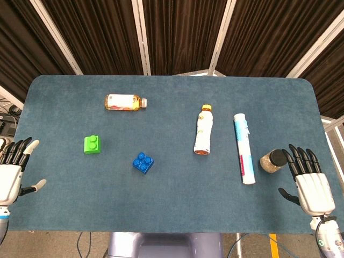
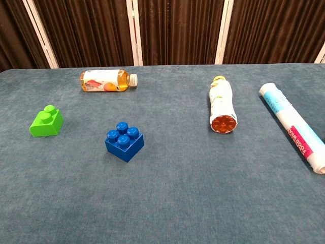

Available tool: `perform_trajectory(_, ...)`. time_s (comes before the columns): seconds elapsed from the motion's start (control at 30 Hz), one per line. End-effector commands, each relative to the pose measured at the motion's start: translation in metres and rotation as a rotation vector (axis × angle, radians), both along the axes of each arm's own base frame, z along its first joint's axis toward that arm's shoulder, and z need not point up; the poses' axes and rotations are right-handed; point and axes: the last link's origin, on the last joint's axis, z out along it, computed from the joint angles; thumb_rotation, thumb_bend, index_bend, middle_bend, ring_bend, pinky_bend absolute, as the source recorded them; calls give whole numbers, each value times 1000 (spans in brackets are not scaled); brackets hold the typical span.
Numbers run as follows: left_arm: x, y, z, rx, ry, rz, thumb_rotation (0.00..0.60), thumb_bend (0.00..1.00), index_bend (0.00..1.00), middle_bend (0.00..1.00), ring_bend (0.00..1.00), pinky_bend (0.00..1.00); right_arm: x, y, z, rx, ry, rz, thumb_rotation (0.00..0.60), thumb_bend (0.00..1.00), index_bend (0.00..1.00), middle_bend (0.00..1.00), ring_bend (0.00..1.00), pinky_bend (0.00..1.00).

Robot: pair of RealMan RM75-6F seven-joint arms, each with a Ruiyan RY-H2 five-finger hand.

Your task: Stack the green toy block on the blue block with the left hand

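A green toy block [image 1: 92,144] [image 2: 46,122] with two studs sits on the blue cloth at the left. The blue block [image 1: 143,163] [image 2: 124,141], studs up, rests a short way to its right and nearer the front. My left hand [image 1: 13,171] hovers at the table's left edge, fingers spread, holding nothing, well left of the green block. At the right front corner my right hand [image 1: 310,184] is likewise spread and empty. Neither hand shows in the chest view.
A juice bottle [image 1: 124,101] [image 2: 108,81] lies at the back left. A white drink bottle [image 1: 203,131] [image 2: 222,103] and a white roll [image 1: 243,147] [image 2: 292,125] lie right of centre. A small jar [image 1: 272,160] stands just left of my right hand.
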Motion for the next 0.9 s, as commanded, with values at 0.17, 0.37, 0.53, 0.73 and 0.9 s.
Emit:
perform_trajectory(0.17, -2, 2, 0, -5, 3, 8, 600, 21, 0, 0, 0, 0, -2, -1, 0, -2, -4, -5, 600, 0, 0, 0, 0, 0)
perform_trajectory(0.37, -3, 26, -11, -54, -1, 15, 600, 22, 0, 0, 0, 0, -3, -5, 2, 0, -6, 0, 600, 0, 0, 0, 0, 0)
perform_trajectory(0.53, 4, 82, -31, -146, -15, 11, 600, 24, 0, 0, 0, 0, -7, -10, 4, 4, -8, -22, 600, 0, 0, 0, 0, 0)
perform_trajectory(0.73, 10, 133, -61, -248, 14, 34, 600, 23, 0, 0, 0, 0, -18, -18, 5, 11, 9, -78, 600, 0, 0, 0, 0, 0)
perform_trajectory(0.9, 11, 155, -85, -293, 35, 50, 600, 21, 0, 0, 6, 4, -24, -22, 3, 33, 6, -116, 600, 0, 0, 0, 0, 0)
